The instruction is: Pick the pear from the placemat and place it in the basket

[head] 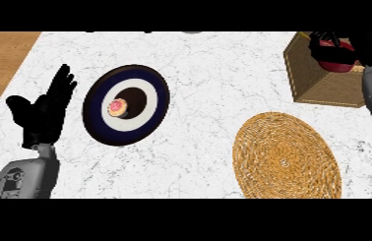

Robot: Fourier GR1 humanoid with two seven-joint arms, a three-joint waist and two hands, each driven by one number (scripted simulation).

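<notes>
Surface: white marbled counter point(218, 63) fills most of the frame; a wood-toned strip point(16, 50) shows at the upper left corner.
Left hand point(44, 112): at the left edge, mid-height, resting open with straight fingers pointing up-frame and thumb spread to the left; holds nothing.
Left forearm point(27, 178): grey, enters from the lower left corner.
Right hand point(323, 45): upper right corner, over the mouth of the basket; black fingers curl down round the top of the pear. Much of the hand is cut off by the frame's upper edge.
Right forearm point(367, 90): grey sliver along the right edge, below the hand.
Pear point(335, 58): dark red, in the right hand's grasp, within the basket's opening in the upper right. Whether it touches the basket's floor cannot be told.
Basket point(320, 87): square, woven, tan walls, upper right of the frame, just above the placemat.
Placemat point(287, 156): round, woven straw, lower right; well apart from the pear.
Plate point(149, 100): left of centre, near the left hand; dark rim, navy ring, white ring, dark middle.
Item on plate point(117, 106): small, round, pinkish, sits at the plate's middle; too small to identify.
</notes>
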